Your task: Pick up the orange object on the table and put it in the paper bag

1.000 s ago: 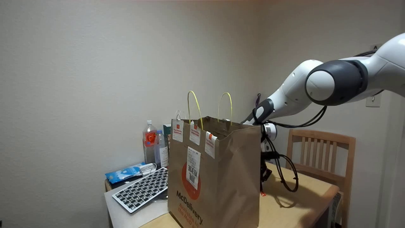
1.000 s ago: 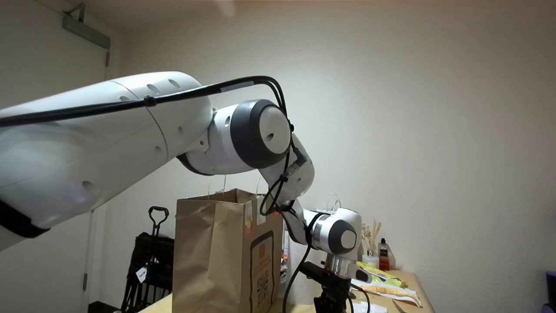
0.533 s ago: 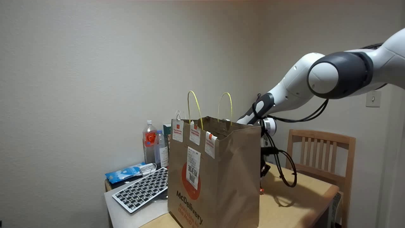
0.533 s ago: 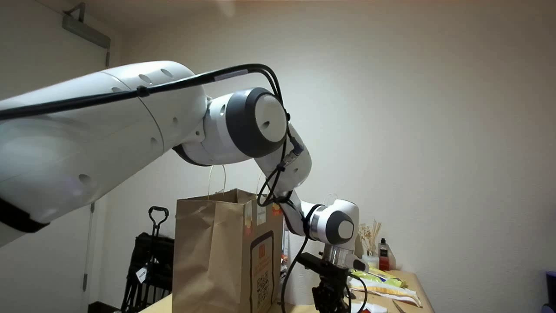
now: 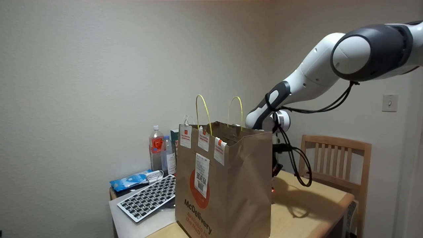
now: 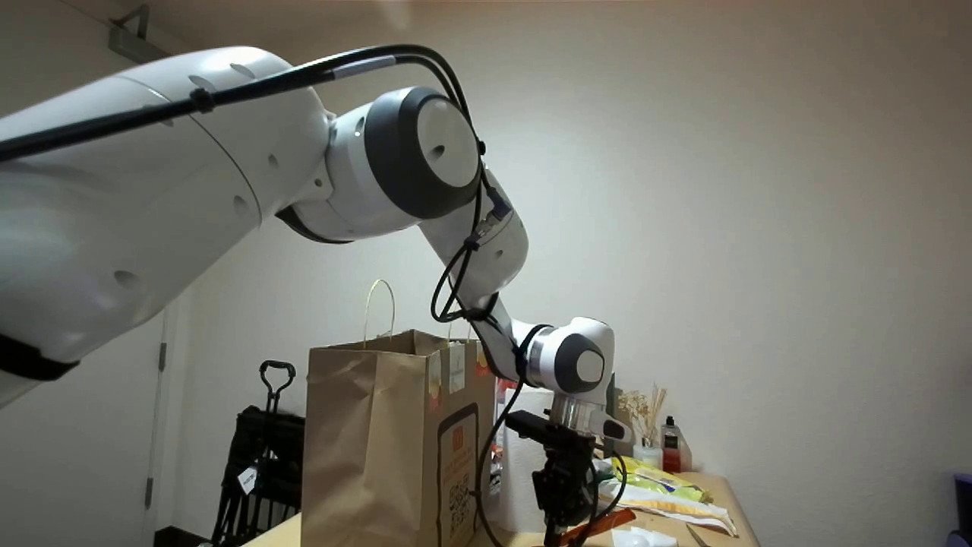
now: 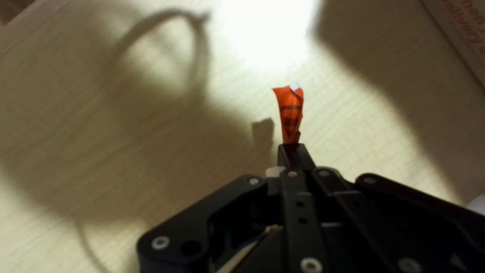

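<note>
The orange object is a thin, glossy reddish-orange strip with dark marks, and it sticks out past the fingertips in the wrist view. My gripper is shut on its near end. An exterior view has the orange object spreading sideways from the gripper low in the picture. Its shadow falls apart from it on the tan table, so it hangs above the surface. Tall and upright with its top open, the brown paper bag stands beside the gripper, whose fingers are below the rim. The bag hides part of the gripper in the other exterior view.
A keyboard, a red-labelled bottle and a blue packet lie near the bag. Yellow packaging and a red bottle occupy the table's far end. A wooden chair stands at the table's far side.
My arm has risen steadily over the last second, lifting the gripper. The orange object has come up with it and now shows more in an exterior view. The paper bag has stayed put.
</note>
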